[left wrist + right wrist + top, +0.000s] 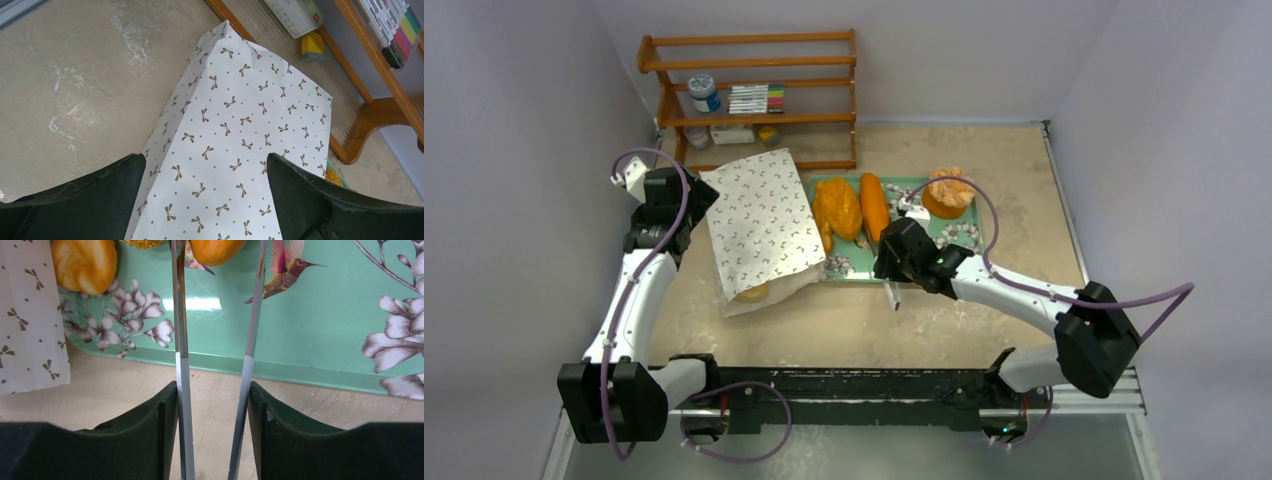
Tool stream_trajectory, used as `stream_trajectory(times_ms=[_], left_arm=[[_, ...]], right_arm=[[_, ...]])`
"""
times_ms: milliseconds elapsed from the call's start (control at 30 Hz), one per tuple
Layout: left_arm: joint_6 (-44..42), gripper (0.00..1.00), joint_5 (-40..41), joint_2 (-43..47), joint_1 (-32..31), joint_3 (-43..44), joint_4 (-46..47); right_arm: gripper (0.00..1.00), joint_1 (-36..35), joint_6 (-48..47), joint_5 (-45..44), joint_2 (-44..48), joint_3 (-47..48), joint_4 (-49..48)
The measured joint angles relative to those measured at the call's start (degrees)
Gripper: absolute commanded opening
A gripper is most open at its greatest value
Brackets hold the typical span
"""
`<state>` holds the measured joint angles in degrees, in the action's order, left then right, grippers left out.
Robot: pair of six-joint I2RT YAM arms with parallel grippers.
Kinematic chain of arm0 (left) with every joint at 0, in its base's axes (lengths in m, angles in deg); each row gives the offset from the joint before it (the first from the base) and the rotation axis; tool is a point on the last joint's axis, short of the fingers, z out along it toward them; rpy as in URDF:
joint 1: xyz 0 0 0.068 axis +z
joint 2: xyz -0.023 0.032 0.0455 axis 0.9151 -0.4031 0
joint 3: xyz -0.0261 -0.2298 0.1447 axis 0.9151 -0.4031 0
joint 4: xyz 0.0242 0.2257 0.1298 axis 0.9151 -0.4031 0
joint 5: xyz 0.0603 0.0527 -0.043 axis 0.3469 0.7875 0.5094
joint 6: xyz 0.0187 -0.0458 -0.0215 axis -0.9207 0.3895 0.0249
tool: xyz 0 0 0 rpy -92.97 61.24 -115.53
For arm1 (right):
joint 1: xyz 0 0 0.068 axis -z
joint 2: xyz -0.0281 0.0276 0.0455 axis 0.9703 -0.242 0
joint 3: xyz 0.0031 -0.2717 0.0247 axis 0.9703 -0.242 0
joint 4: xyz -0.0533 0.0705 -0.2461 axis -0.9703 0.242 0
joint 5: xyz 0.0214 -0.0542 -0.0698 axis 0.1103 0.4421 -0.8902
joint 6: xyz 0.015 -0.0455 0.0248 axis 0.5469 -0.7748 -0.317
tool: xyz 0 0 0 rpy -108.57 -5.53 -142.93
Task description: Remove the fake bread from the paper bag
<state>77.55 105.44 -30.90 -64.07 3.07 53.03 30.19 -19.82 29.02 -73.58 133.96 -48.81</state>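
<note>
Right claw [212, 390] pinches slim metal tongs [183, 375] reaching ahead over the green floral tray [310, 330], seemingly to pick up orange toy bread [215, 247] there; left claw [205, 160] gapes wide above the bow-printed white paper bag [240, 125].

A robot lab: bare walls [514, 110] boxing a table [1024, 200], arms [639, 290] on a rail [874, 385].

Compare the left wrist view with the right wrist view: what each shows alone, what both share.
Only the left wrist view shows the wooden shelf, its markers and the left gripper, wide open. Only the right wrist view shows the metal tongs in the right gripper and the hummingbird printed on the green tray. Both show the paper bag and the tan table.
</note>
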Motion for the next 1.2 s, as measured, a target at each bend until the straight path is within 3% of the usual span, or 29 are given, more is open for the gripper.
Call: stream_trajectory(times_ms=[733, 967, 1200], left_arm=[[0.02, 0.93, -0.07, -0.55, 0.0, -1.03, 0.44], [0.0, 0.93, -0.07, -0.55, 0.0, -2.64, 1.25], [-0.02, 0.93, -0.07, -0.35, 0.0, -2.84, 1.55]], right_arm=[[0.6, -0.9, 0.61, 1.36, -0.74, -0.02, -0.42], [0.58, -5.75, 4.39, -0.04, -3.41, -1.18, -0.33], [0.57, -6.32, 8.09, -2.69, -0.04, -3.78, 1.22]])
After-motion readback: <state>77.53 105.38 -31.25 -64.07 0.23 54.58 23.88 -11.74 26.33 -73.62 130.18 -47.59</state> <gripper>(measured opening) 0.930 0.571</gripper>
